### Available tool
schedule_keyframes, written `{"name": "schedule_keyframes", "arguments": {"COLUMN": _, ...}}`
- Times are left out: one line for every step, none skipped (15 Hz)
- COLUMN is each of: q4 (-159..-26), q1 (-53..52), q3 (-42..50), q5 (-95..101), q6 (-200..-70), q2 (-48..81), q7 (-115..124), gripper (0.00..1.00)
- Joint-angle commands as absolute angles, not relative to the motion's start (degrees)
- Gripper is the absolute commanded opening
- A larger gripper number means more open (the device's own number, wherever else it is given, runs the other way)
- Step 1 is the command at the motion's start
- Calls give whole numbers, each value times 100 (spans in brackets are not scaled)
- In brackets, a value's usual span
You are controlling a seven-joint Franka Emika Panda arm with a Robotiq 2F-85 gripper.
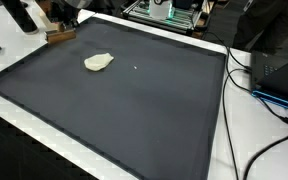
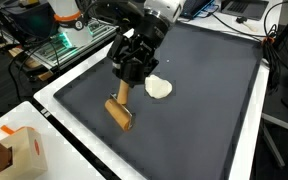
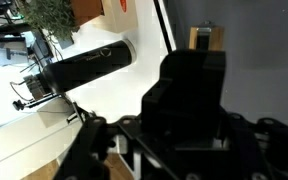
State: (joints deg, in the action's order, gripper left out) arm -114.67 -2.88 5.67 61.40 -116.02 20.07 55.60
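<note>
Gripper: The black gripper (image 2: 133, 72) hangs low over one corner of the mat with its fingers slanting down. Its dark body hides the fingertips in every view, so how wide the jaws stand cannot be told.

Wooden roller: The brown wooden roller is held by its handle just below the gripper, above the mat. The paler wooden handle rises from it into the gripper. In the wrist view the roller (image 3: 206, 38) appears beyond the gripper's body, its handle held in the gripper.

Pale lump: A soft-looking whitish lump (image 2: 159, 88) sits just beside the gripper, near the roller but not touching it.

Mat: A dark mat (image 1: 134, 110) covers most of the white table (image 1: 234, 140), giving the lump a plain, even surface.

Surroundings: A black cylinder (image 3: 89, 65) stands upright off the mat. A cardboard box (image 2: 24, 152) stands at the table's edge, well clear of the arm, and cables (image 1: 240, 85) trail along another side.
</note>
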Motion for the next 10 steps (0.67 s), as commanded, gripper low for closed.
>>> {"name": "schedule_keyframes", "arguments": {"q4": -11272, "q1": -298, "q3": 491, "q5": 6324, "q6": -11254, "q2": 2195, "q7": 5639, "gripper": 25}}
{"name": "schedule_keyframes", "arguments": {"q4": -11240, "q1": -301, "q3": 476, "q5": 6330, "q6": -11246, "q2": 2233, "q7": 5623, "gripper": 25}}
{"name": "schedule_keyframes", "arguments": {"q4": -11223, "q1": -303, "q3": 461, "q5": 6352, "q6": -11286, "q2": 2258, "q7": 5617, "gripper": 25}}
{"name": "schedule_keyframes", "arguments": {"q4": -11201, "q1": -312, "q3": 448, "q5": 6378, "q6": -11309, "q2": 2279, "q7": 5608, "gripper": 25}}
{"name": "schedule_keyframes", "arguments": {"q4": -11178, "q1": -319, "q3": 435, "q5": 6409, "q6": -11338, "q2": 2298, "q7": 5603, "gripper": 25}}
{"name": "schedule_keyframes", "arguments": {"q4": -11164, "q1": -337, "q3": 423, "q5": 6470, "q6": -11352, "q2": 2312, "q7": 5616, "gripper": 25}}
{"name": "schedule_keyframes", "arguments": {"q4": -11151, "q1": -352, "q3": 406, "q5": 6534, "q6": -11361, "q2": 2323, "q7": 5627, "gripper": 25}}
{"name": "schedule_keyframes", "arguments": {"q4": -11152, "q1": -375, "q3": 381, "q5": 6622, "q6": -11383, "q2": 2324, "q7": 5638, "gripper": 25}}
{"name": "schedule_keyframes", "arguments": {"q4": -11151, "q1": -393, "q3": 359, "q5": 6704, "q6": -11395, "q2": 2331, "q7": 5647, "gripper": 25}}
{"name": "schedule_keyframes", "arguments": {"q4": -11147, "q1": -413, "q3": 327, "q5": 6766, "q6": -11402, "q2": 2337, "q7": 5640, "gripper": 25}}
